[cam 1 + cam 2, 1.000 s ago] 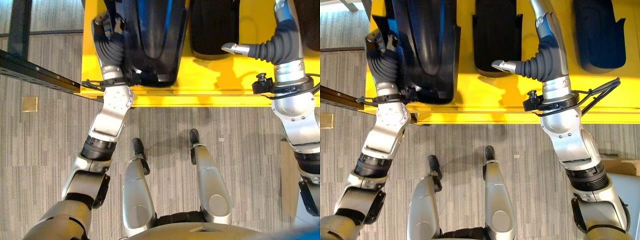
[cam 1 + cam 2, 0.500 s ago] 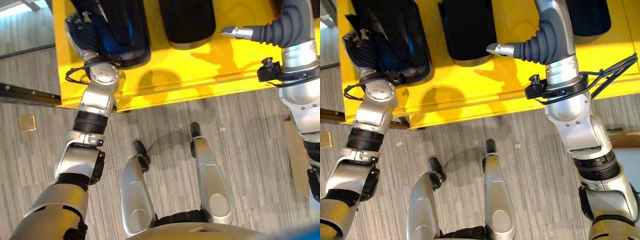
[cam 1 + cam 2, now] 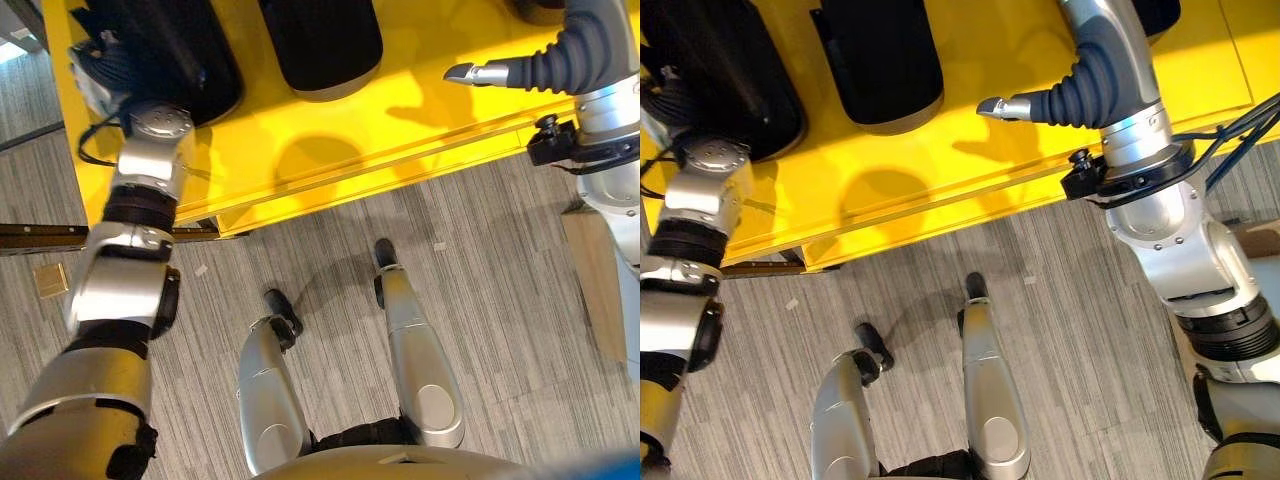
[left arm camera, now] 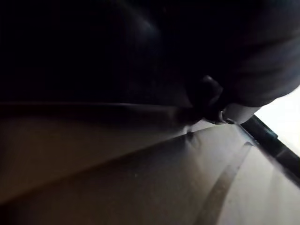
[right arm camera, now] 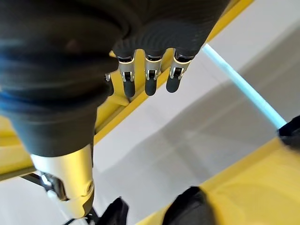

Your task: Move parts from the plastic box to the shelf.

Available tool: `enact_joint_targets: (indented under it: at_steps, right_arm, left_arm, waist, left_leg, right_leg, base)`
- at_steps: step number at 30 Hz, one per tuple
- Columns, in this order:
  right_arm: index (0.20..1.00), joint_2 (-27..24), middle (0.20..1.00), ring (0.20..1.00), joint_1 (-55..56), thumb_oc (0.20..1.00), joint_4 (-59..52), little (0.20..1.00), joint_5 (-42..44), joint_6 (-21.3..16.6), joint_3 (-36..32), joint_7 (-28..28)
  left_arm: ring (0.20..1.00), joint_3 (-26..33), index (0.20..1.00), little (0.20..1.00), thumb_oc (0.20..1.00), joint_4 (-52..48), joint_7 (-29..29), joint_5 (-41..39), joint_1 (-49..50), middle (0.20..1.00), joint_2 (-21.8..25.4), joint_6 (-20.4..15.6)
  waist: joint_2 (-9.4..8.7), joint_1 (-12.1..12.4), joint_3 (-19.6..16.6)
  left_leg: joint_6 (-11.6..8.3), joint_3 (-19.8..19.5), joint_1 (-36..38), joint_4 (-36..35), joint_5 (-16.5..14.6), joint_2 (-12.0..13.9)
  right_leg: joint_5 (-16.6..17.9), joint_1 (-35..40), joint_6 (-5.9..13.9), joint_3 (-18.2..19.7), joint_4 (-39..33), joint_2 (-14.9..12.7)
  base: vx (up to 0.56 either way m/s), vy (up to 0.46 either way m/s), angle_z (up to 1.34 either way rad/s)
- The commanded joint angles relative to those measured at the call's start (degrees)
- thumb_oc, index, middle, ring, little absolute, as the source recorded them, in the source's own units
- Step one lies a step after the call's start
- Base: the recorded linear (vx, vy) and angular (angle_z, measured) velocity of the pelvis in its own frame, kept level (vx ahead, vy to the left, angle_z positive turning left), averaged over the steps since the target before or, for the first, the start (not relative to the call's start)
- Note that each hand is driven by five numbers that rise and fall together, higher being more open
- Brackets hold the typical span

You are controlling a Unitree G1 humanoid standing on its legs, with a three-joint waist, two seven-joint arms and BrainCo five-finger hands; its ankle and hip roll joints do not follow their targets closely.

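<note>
Yellow shelf (image 3: 330, 140) spans the frame's top above grey floor (image 3: 480, 270); left hand (image 3: 95, 65), grip indeterminable, touches the upper-left black part (image 3: 175, 45); right hand (image 3: 1080, 95) relaxed, empty.

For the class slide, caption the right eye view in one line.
Right hand hovers open above the yellow shelf beside a black part.

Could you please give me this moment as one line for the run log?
left hand: at black part, grip hidden | right hand: open, empty, above yellow shelf | second black part: resting on shelf
</note>
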Motion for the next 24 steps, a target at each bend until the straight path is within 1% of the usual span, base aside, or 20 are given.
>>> enact_joint_targets:
  at_steps: [1, 2, 4, 9, 13, 19, 20, 23, 24]
  right_arm:
    - [1.000, 2.0, 1.000, 1.000, -1.7, 1.000, -1.9, 1.000, 2.7, -3.0, -1.9, -0.9]
    - [1.000, 1.6, 1.000, 1.000, -1.5, 1.000, -2.1, 1.000, 3.0, -3.0, -1.8, -1.0]
    - [1.000, 0.6, 1.000, 1.000, -1.3, 1.000, -2.6, 1.000, 3.7, -2.8, -1.5, -1.3]
    - [1.000, -0.5, 1.000, 1.000, -1.4, 1.000, -3.0, 1.000, 4.0, -2.8, -1.1, -1.6]
    - [1.000, -1.8, 1.000, 1.000, -1.8, 1.000, -3.1, 1.000, 4.5, -2.2, -0.5, -2.2]
    - [1.000, -2.2, 1.000, 1.000, -1.3, 1.000, -3.3, 1.000, 4.9, -2.1, -0.5, -2.6]
    - [1.000, -2.1, 1.000, 1.000, -1.0, 1.000, -3.3, 1.000, 5.0, -2.2, -0.6, -2.6]
    - [1.000, -2.5, 1.000, 1.000, -0.4, 1.000, -3.8, 1.000, 5.3, -2.0, -1.0, -2.9]
    - [1.000, -2.5, 1.000, 1.000, -0.2, 1.000, -3.9, 1.000, 5.4, -2.1, -1.1, -2.9]
  left_arm:
    - [0.200, -1.0, 0.200, 0.200, 0.200, -0.6, 3.9, -0.3, -1.6, 0.200, 3.3, 0.1]
    - [0.200, -1.2, 0.200, 0.200, 0.200, 0.6, 3.1, 1.3, -1.6, 0.200, 4.6, 1.4]
    - [0.200, -1.7, 0.200, 0.200, 0.200, 2.6, 1.8, 1.0, -1.2, 0.200, 6.5, 2.6]
    - [0.200, -3.0, 0.200, 0.200, 0.200, 3.8, -0.9, 5.3, -0.5, 0.200, 8.6, 5.5]
    - [0.200, -4.6, 0.200, 0.200, 0.200, 4.8, -2.0, 3.4, -1.5, 0.200, 10.0, 5.8]
    - [0.200, -5.1, 0.200, 0.200, 0.200, 5.5, -4.4, 4.8, -0.6, 0.200, 10.4, 6.2]
    - [0.200, -5.2, 0.200, 0.200, 0.200, 5.5, -5.0, 5.2, -0.4, 0.200, 10.4, 6.7]
    - [0.200, -5.0, 0.200, 0.200, 0.200, 4.9, -5.4, 5.6, 1.5, 0.200, 10.2, 6.2]
    - [0.200, -5.3, 0.200, 0.200, 0.200, 4.2, -6.1, 8.7, 2.5, 0.200, 10.2, 6.5]
  waist:
    - [-0.31, 0.0, -3.2]
    - [-0.16, -0.1, -3.3]
    - [0.11, -0.2, -3.1]
    - [0.31, -0.2, -2.9]
    - [0.47, -0.3, -2.9]
    - [0.46, -0.2, -2.8]
    - [0.41, -0.2, -2.9]
    - [0.37, 0.0, -2.9]
    - [0.34, 0.2, -2.8]
  left_leg:
    - [1.38, -0.2, -2.6, 1.1, 0.9, -1.0]
    - [1.41, -0.1, -2.4, 1.0, 0.8, -1.1]
    - [1.38, 0.1, -2.1, 0.7, 0.8, -1.2]
    - [1.57, 0.1, -2.4, 0.8, 0.8, -1.3]
    - [1.77, 0.1, -2.8, 1.1, 0.5, -1.3]
    - [1.94, 0.1, -3.0, 1.4, 0.3, -1.5]
    - [1.94, 0.0, -3.0, 1.5, 0.2, -1.5]
    - [2.04, 0.0, -2.9, 1.5, 0.1, -1.6]
    - [2.08, -0.2, -2.9, 1.4, 0.1, -1.6]
  right_leg:
    - [-2.4, 1.1, -1.45, -5.3, 1.9, -1.2]
    - [-2.4, 1.2, -1.41, -5.1, 1.8, -1.2]
    - [-2.5, 1.4, -1.38, -5.0, 1.7, -1.4]
    - [-2.2, 1.2, -1.35, -4.9, 1.3, -1.5]
    - [-1.9, 0.7, -1.25, -4.9, 1.3, -1.6]
    - [-1.9, 0.9, -1.27, -4.9, 1.1, -1.4]
    - [-1.9, 1.0, -1.24, -4.9, 1.0, -1.4]
    - [-1.9, 1.0, -1.16, -5.0, 0.9, -1.4]
    - [-1.8, 1.1, -1.09, -5.1, 1.0, -1.4]
  base:
    - [0.03, 0.028, -0.05]
    - [0.02, 0.028, -0.03]
    - [0.03, 0.055, -0.01]
    - [-0.01, 0.009, 0.02]
    - [0.00, 0.000, 0.00]
    - [0.00, 0.000, 0.00]
    - [0.00, 0.000, 0.00]
    - [0.00, 0.000, 0.00]
    - [0.00, 0.000, 0.00]
